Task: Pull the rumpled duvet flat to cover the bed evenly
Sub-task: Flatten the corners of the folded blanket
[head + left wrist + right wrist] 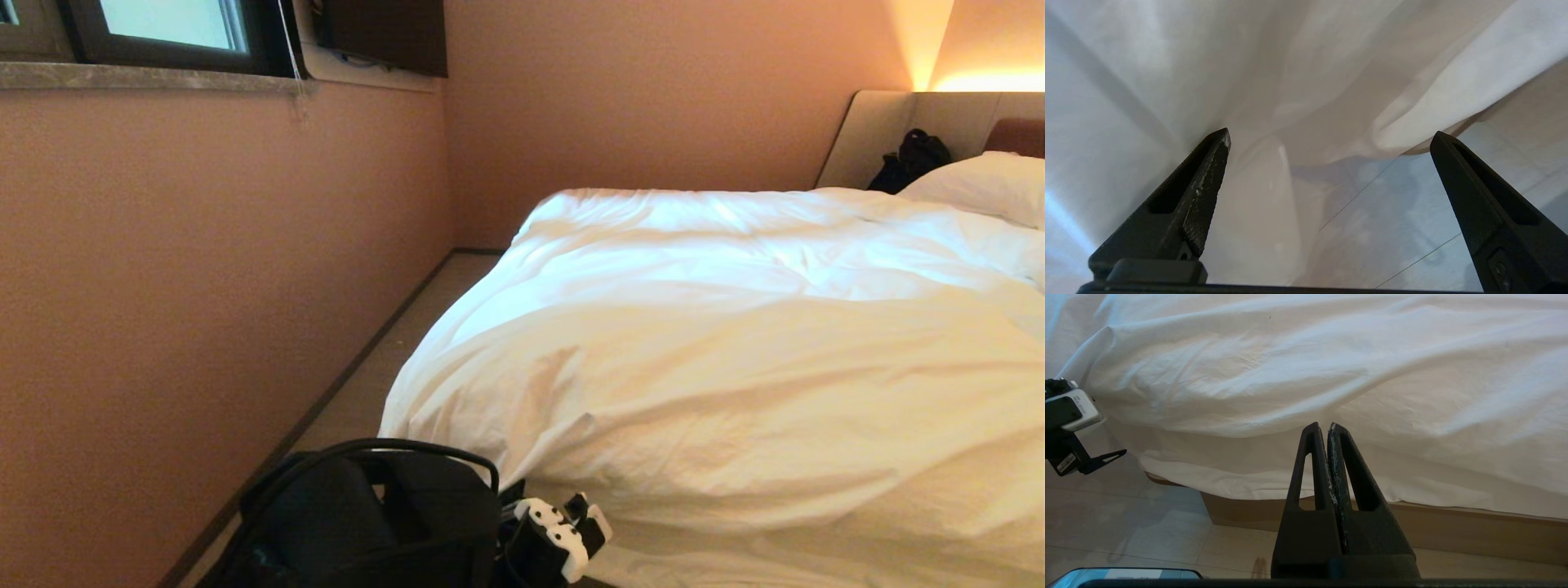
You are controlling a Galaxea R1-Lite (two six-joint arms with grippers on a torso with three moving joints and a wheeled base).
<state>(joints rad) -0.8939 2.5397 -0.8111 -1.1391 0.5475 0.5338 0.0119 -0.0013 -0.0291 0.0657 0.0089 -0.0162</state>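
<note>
Left tool point(1329, 136) spread wide, nothing pinched, at the duvet's point(735, 367) hanging near-left corner, just above floor. Right tool point(1323, 426) pressed together, idle by bed point(1453, 526) base. Duvet lies rumpled, long axis toward headboard point(898, 122) and pillow point(980, 184) at far right.

Peach-pink walls point(204, 269) meet a pale tiled floor point(384, 367); a dark-framed window point(163, 33) sits high, warm lamplight point(980, 77) glowing far off.
</note>
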